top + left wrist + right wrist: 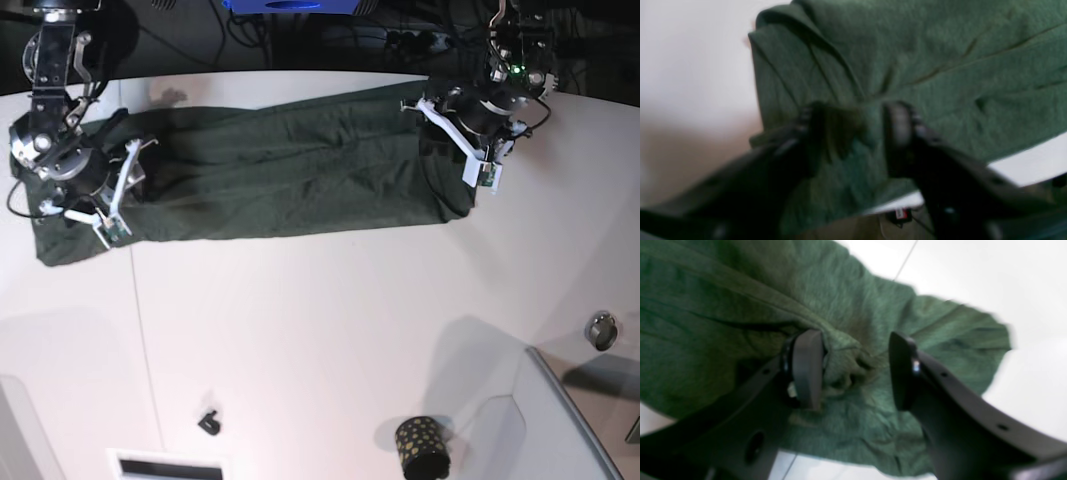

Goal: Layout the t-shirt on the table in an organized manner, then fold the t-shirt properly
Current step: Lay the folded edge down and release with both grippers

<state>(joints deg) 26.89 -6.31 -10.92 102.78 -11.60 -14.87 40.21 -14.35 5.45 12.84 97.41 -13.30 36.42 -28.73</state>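
Laying-out step. The large dark green jersey t-shirt (290,170) lies stretched in a long band on the smooth white table (330,330). Left gripper (853,136) and right gripper (857,370) stand released, fabric bunched between their fingers. Judged next: regrasp an edge, spread wider.

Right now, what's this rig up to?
Two arms are working a dark green jersey t-shirt, stretched in a long band across the far side of the big white table. The left gripper sits over one end, the right gripper over the other. Both stand with jaws apart above bunched fabric, not clamped on it. The shirt is spread sideways but wrinkled, and not yet a neat fold.
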